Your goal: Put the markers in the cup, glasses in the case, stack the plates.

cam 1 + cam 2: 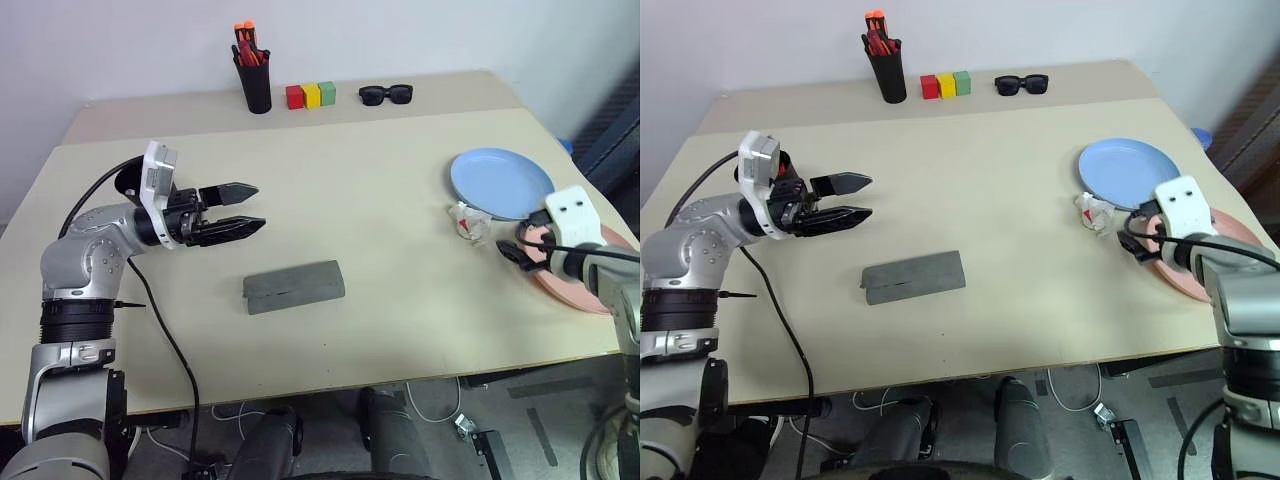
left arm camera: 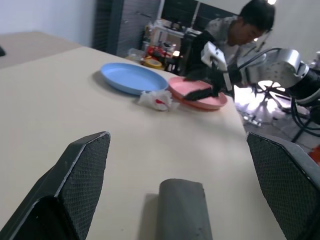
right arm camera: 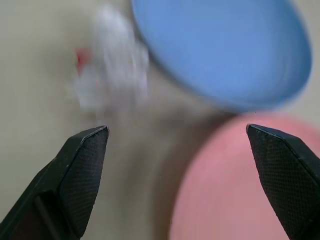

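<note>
Nearest the head camera: grey fabric-textured oblong glasses case [image 1: 294, 286], lid closed, lying flat near the front middle of the beige table [image 1: 380, 200], long axis running left-right with a slight tilt. A seam line shows along its near side.

Left gripper [image 1: 252, 207] hangs above the table behind and left of the case, pointing toward the robot's right, black fingers spread apart with nothing between them. Not touching the case.

Light blue round shallow plate [image 1: 501, 182] sits at the right side of the table, empty. Salmon pink round plate [image 1: 1208, 262] lies just nearer and further right, by the table's edge; the two rims are close, and whether they touch I cannot tell. A crumpled white scrap with a red spot [image 1: 468, 222] lies just beside the blue plate's near-left rim.

Right gripper [image 1: 1132, 238] is over the pink plate's left rim, fingers wide apart, empty.

Far edge: narrow black holder with orange-red pens [image 1: 254, 70], three small blocks, red, yellow and green [image 1: 310, 95], then thick black sunglasses [image 1: 386, 94].

A person [image 2: 235, 30] shows beyond the table in the left wrist view.
</note>
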{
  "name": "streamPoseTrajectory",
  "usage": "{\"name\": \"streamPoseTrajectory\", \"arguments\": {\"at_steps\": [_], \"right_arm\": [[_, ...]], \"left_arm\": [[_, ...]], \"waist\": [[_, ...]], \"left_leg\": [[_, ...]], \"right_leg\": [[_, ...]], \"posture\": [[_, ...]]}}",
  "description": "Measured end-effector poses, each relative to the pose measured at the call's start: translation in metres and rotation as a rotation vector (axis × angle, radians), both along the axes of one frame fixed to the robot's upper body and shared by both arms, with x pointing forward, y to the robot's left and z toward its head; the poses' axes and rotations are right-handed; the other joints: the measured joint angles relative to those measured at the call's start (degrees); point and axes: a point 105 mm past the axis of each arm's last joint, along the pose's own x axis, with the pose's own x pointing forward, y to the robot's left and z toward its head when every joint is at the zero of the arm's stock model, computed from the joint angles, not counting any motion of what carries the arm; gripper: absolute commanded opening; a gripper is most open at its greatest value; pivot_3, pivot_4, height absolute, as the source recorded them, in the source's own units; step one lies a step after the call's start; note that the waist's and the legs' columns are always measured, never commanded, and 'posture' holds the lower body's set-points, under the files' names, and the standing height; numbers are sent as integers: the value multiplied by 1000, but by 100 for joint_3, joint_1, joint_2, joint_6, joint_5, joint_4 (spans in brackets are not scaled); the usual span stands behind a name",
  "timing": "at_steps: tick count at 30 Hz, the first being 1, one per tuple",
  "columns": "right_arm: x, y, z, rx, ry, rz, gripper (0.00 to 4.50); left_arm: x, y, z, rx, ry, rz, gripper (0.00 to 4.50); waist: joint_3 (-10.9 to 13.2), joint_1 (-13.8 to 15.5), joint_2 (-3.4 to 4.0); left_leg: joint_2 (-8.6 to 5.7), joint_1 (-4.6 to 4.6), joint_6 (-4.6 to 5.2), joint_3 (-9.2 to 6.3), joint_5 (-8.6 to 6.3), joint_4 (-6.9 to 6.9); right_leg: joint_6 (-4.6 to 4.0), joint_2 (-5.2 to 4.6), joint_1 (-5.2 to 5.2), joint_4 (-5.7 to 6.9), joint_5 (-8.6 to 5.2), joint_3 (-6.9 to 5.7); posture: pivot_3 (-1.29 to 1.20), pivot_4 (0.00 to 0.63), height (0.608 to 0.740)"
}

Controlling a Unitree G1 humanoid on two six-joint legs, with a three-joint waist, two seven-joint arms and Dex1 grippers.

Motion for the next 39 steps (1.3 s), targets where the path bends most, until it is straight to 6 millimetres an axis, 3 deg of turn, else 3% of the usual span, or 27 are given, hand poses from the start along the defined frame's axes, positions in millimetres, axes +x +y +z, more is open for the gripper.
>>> {"name": "streamPoseTrajectory", "arguments": {"at_steps": [2,5,12,22,28,31,36,39], "right_arm": [[-9,-6,-9,6,46,-32,4500],[-15,-11,-17,18,71,-70,3626],[-17,-20,-22,37,88,-116,92],[8,-23,7,10,-35,-124,32],[53,-12,59,-85,-248,-46,32],[74,0,73,-102,-312,5,32],[108,36,55,-117,-288,161,32],[118,51,43,-119,-260,224,32]], "left_arm": [[2,0,-5,3,1,-4,4473],[3,-1,-6,3,0,-4,4500],[5,-3,3,8,-44,-7,4500],[8,-1,3,17,-67,24,4500],[10,0,2,11,-75,53,4500],[10,0,2,11,-77,63,4500],[8,2,0,16,-76,82,4500],[6,1,0,15,-80,88,4500]], "waist": [[0,18,-1],[0,26,-1],[0,22,-1],[0,10,-1],[1,-7,0],[1,-7,-1],[1,-37,-1],[1,-29,0]], "left_leg": [[0,-1,0,0,0,3],[1,-2,0,0,0,4],[1,-2,1,-1,-1,4],[1,-2,1,1,0,4],[0,-3,0,3,0,2],[0,-5,-3,4,2,2],[0,-7,-18,6,10,-1],[1,-16,-26,4,15,-1]], "right_leg": [[0,0,3,-3,1,0],[4,-2,4,-6,3,1],[5,-1,7,-11,3,0],[9,-1,8,-17,8,1],[8,1,7,-23,9,1],[10,1,8,-30,10,1],[11,2,5,-36,12,2],[11,2,-3,-38,12,2]], "posture": [[0,150,740],[0,150,740],[0,150,740],[0,150,740],[0,150,740],[0,150,740],[0,150,740],[0,150,740]]}}
